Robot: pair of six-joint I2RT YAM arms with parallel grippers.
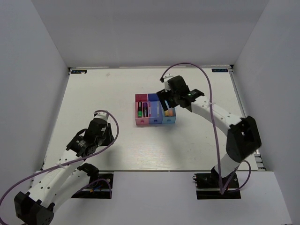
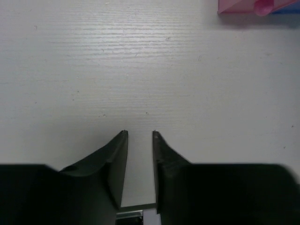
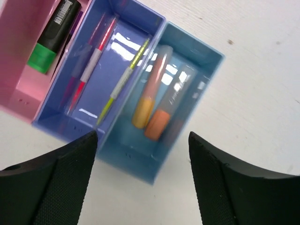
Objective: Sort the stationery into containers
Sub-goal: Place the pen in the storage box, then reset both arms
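The containers are three joined bins: pink (image 3: 21, 89), blue-purple (image 3: 61, 129) and light blue (image 3: 140, 161). A green highlighter with a black cap (image 3: 54, 37) lies in the pink bin, and a purple marker (image 1: 146, 111) lies beside it. A thin pink stick (image 3: 89, 70) and a yellow stick (image 3: 123, 79) are in the blue-purple bin. The light blue bin holds an orange-yellow marker (image 3: 147, 98) and an orange-grey marker (image 3: 166, 110). My right gripper (image 3: 143, 136) hovers open and empty over the light blue bin. My left gripper (image 2: 140, 133) stands over bare table, with a narrow gap between its fingers and nothing in it.
The bins (image 1: 155, 111) sit mid-table, right of centre. White walls enclose the table on three sides. Only a corner of the pink bin (image 2: 236, 7) and a strip of the blue-purple bin show at the top right of the left wrist view. The left arm stays low near the front left.
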